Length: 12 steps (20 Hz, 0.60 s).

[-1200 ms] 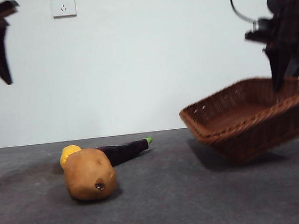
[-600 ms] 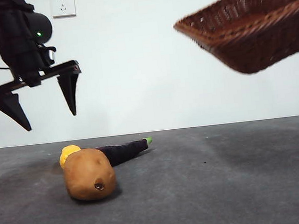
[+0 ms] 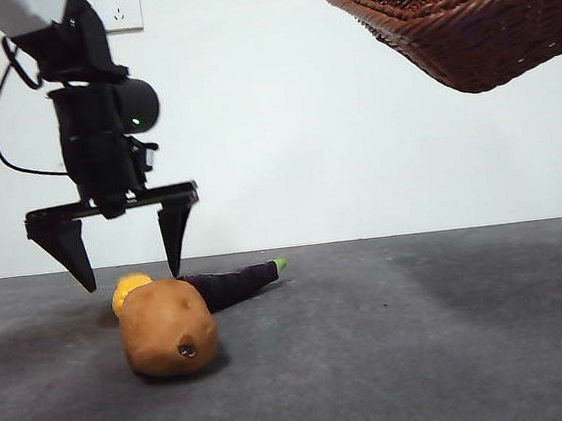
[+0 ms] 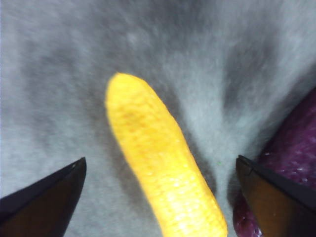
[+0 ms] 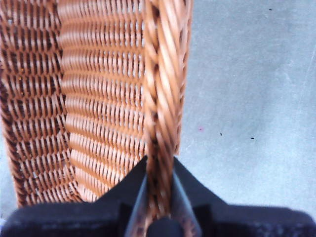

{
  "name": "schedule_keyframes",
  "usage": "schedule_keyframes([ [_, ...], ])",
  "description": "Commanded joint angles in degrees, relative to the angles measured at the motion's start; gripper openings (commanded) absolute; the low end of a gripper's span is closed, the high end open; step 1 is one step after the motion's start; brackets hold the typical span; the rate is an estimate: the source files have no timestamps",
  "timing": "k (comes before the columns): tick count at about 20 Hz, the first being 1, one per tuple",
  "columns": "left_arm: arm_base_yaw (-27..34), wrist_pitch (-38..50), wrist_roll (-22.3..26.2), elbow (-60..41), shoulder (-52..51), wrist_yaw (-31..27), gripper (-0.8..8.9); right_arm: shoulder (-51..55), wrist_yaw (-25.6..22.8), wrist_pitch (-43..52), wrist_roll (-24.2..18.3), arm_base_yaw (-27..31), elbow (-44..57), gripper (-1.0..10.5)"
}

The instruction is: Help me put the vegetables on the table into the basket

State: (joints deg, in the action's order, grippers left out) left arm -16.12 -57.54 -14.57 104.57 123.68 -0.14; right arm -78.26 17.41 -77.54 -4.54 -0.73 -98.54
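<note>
Bare lab-like test bench: grey matte table (image 3: pixel 427 356), plain white wall (image 3: pixel 304 138), wall socket (image 3: pixel 120 6).

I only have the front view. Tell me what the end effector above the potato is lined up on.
Observer: The left wrist view shows the left end effector open, with the yellow corn-like piece lying between its jaws, not touched.
Operator: Report what sits beside that piece.
Observer: The purple eggplant lies close against one jaw, on the table.
Operator: Confirm how the basket is being held up.
Observer: The right wrist view shows the right end effector clamped on the basket at its braided rim, one jaw inside, one outside.
Operator: Check whether the basket has anything in it.
Observer: The part of its inside that shows is bare wicker.
</note>
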Motion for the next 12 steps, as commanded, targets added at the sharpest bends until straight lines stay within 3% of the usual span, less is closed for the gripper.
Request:
schedule_keyframes([
  [1,-0.8,-0.3,0.0,-0.1,1.9,-0.5,5.02,0.3,0.6,-1.3,-0.2,-0.1,0.2,-0.1],
  [7,-0.5,-0.8,-0.2,-0.1,2.5,-0.5,4.95,0.3,0.6,-1.3,-0.2,-0.1,0.2,-0.1],
  [12,-0.2,-0.5,0.4,-0.1,3.6,0.4,2.61,0.3,0.6,-1.3,-0.2,-0.1,0.2,-0.1],
])
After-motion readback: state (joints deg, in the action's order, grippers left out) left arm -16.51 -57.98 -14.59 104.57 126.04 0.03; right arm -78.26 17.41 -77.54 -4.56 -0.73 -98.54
